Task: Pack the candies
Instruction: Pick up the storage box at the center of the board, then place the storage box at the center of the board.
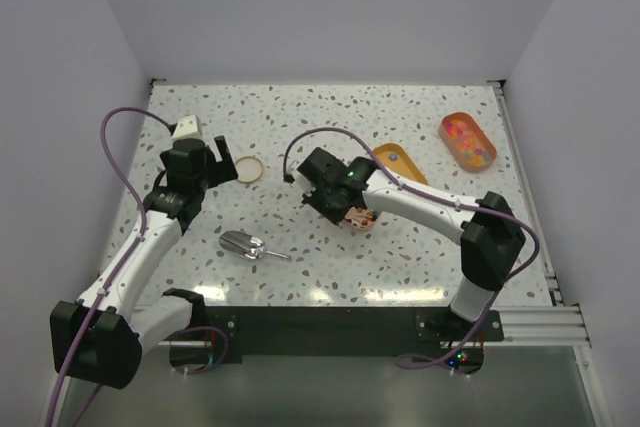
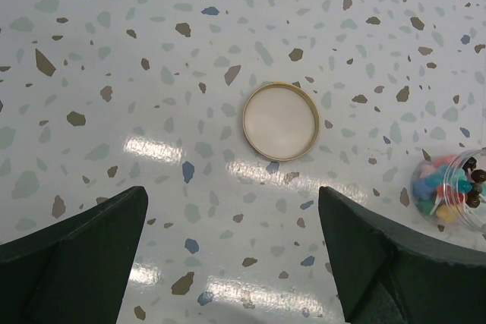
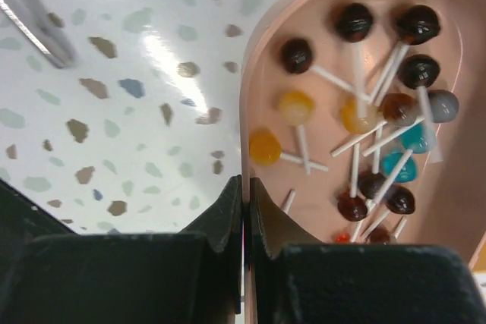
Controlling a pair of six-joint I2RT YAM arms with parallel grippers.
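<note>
- The right gripper (image 3: pixel 244 210) is clamped closed, seemingly pinching the rim of the pink dish (image 3: pixel 266 58).
- The candies (image 3: pixel 295 108), on sticks, lie inside that dish.
- More coloured ones fill the orange tray (image 1: pixel 458 117) at far right.
- The left gripper (image 2: pixel 231 195) gapes wide and empty above a round lid (image 2: pixel 281 121) on the tabletop (image 2: pixel 114 73).

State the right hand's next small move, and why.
Probably raise it slightly, to test the grip: the right hand is shut on the rim of the pink plastic tray of lollipops, which is held above the speckled table.
</note>
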